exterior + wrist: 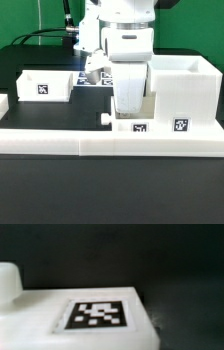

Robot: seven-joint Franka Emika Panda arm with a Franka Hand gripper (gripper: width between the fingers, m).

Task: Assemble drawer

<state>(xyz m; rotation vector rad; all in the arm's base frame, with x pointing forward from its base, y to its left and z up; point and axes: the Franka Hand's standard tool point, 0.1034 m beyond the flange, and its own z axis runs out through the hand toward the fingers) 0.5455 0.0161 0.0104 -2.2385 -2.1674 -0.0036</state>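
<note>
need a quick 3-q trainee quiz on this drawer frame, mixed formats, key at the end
1. True or false: the large housing stands on the exterior view's left of the gripper.
2. What does the white part in the wrist view carry? A) a black-and-white square tag B) a screw C) a cable
3. Short answer: is the gripper touching the small shallow box on the exterior view's left?
Key: 1 false, it stands on the right; 2 A; 3 no, they are apart.
</note>
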